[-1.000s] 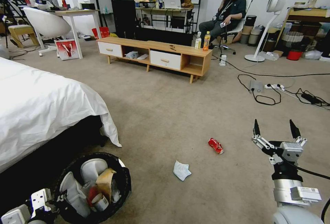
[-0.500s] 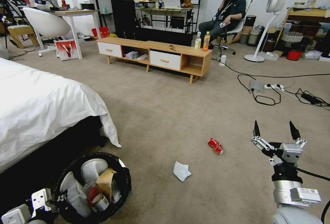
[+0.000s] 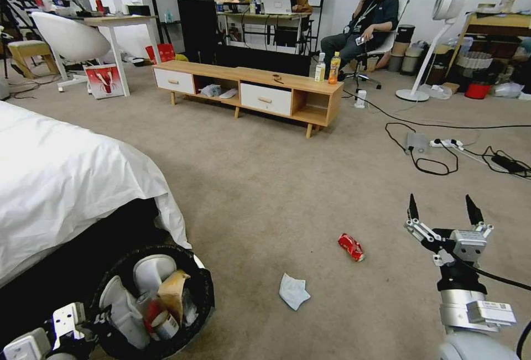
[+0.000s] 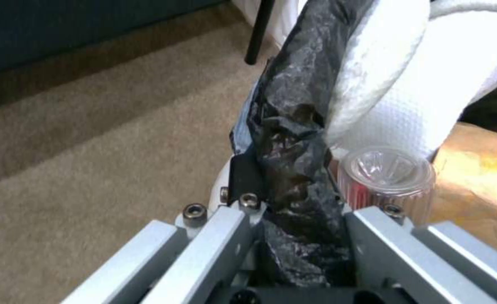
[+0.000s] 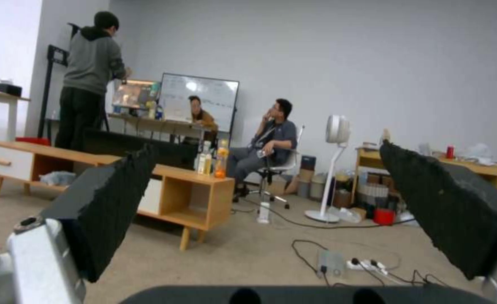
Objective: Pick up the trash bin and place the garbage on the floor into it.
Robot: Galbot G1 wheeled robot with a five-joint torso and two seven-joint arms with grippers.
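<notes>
The trash bin [image 3: 152,302], already holding tissues and a paper bag, is gripped at its bag-lined rim by the left end effector [image 4: 293,219], beside the bed [image 3: 66,183]. On the floor [image 3: 265,183], a crushed red can [image 3: 351,246] and a crumpled tissue [image 3: 293,291] lie near each other. The right end effector [image 3: 442,210] is held spread wide and empty above the carpet.

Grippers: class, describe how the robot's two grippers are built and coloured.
The right gripper has two black pointed fingers on silver linkages, a black cable and a white labelled wrist block. The left gripper has silver metal bars with small bolts.
</notes>
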